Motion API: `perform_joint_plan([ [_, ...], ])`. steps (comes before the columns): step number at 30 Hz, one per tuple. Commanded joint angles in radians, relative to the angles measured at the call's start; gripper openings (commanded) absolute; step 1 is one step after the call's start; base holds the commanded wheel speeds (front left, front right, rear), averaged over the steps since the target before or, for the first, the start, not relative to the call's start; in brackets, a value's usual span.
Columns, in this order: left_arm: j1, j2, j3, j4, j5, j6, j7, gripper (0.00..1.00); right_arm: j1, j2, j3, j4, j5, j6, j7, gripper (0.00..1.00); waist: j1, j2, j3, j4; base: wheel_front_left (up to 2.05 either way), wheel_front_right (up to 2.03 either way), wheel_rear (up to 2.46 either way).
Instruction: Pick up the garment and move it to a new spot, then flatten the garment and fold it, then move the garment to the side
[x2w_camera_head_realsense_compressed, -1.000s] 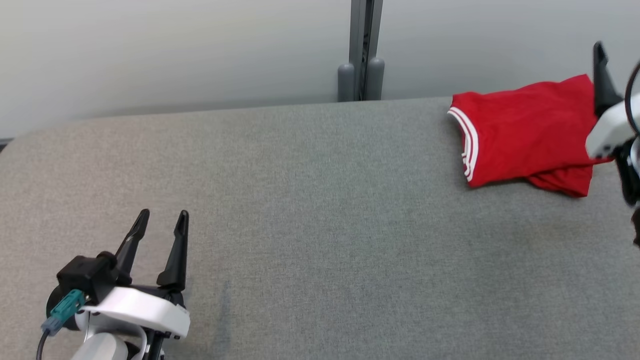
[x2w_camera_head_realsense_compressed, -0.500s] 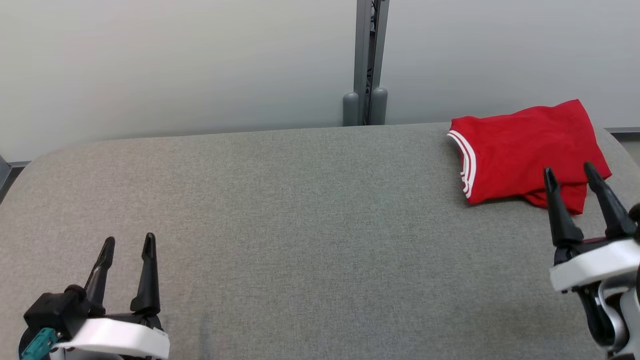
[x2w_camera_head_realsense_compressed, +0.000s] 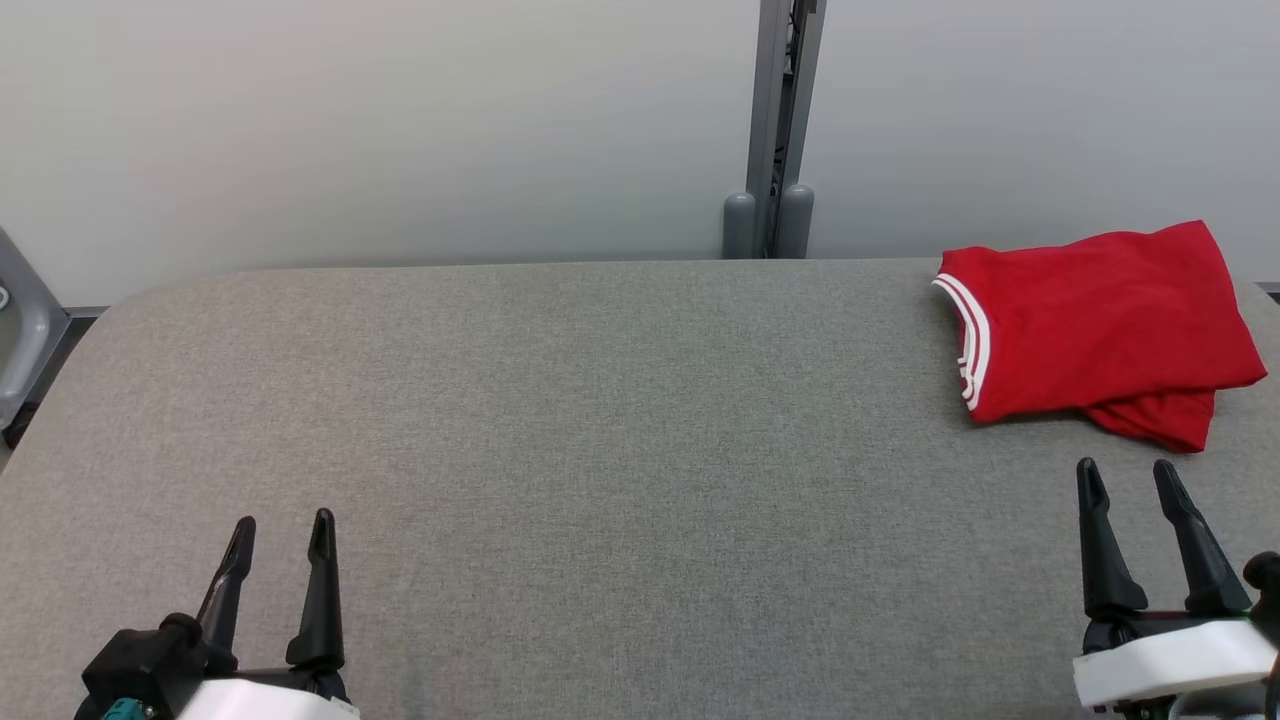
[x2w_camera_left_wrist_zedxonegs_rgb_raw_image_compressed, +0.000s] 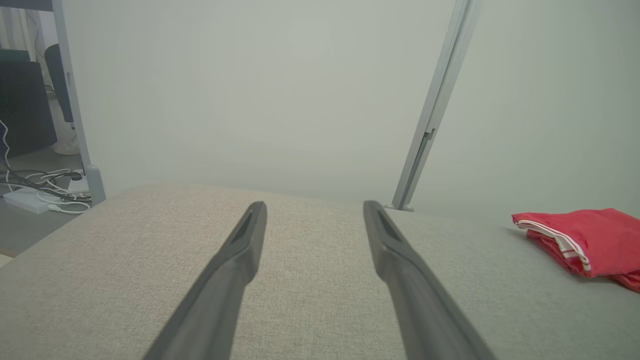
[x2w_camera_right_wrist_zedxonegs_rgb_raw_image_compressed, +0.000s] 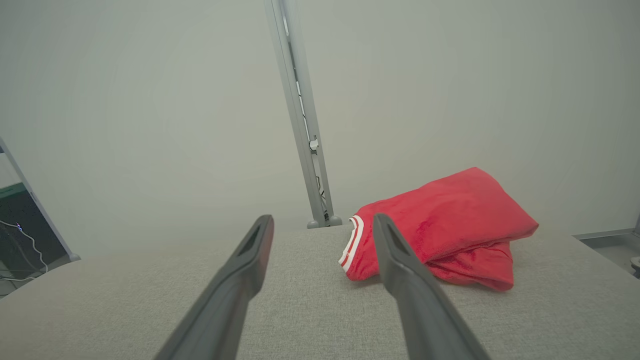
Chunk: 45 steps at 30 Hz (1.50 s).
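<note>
Head view, 1 folded red garment (x2w_camera_head_realsense_compressed: 1095, 320), 2 pincers

Wide table (x2w_camera_head_realsense_compressed: 600, 450) across the near and middle scene. On its far right corner, garment (x2w_camera_head_realsense_compressed: 1100, 320), lying close to the far edge, well apart from the left side. Near left, left gripper (x2w_camera_head_realsense_compressed: 283, 521) over the table's near part, fingers pointing far. Near right, right gripper (x2w_camera_head_realsense_compressed: 1126, 468), just near of the garment and apart from it. Behind the table, wall (x2w_camera_head_realsense_compressed: 400, 120) running left to right. Against that wall, right of centre, upright post (x2w_camera_head_realsense_compressed: 775, 120), left of the garment. Beyond the table's left end, cables (x2w_camera_left_wrist_zedxonegs_rgb_raw_image_compressed: 35, 182) on the floor.
</note>
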Motion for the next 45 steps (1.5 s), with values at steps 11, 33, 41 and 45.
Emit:
perform_joint_plan([
  [11,0.032,-0.091,0.097,0.032,0.141,-0.083,-0.004,1.0,0.056,0.051,0.01,-0.016,-0.097,0.001,-0.005,1.0,0.0,0.0,0.009,-0.004,0.0,0.0,0.0],
  [33,0.001,-0.15,0.189,0.057,0.254,-0.155,-0.004,1.0,0.027,0.076,0.027,0.008,-0.151,0.001,-0.005,1.0,0.0,0.0,0.019,-0.01,0.0,0.0,0.0],
  [41,-0.004,-0.156,0.198,0.064,0.263,-0.163,-0.004,1.0,0.025,0.079,0.034,0.011,-0.144,0.001,-0.005,1.0,0.0,0.0,0.016,-0.008,0.0,0.0,0.0],
  [45,-0.004,-0.157,0.2,0.068,0.264,-0.165,-0.004,1.0,0.022,0.079,0.036,0.014,-0.143,0.001,-0.005,1.0,0.0,0.0,0.015,-0.009,0.0,0.0,0.0],
])
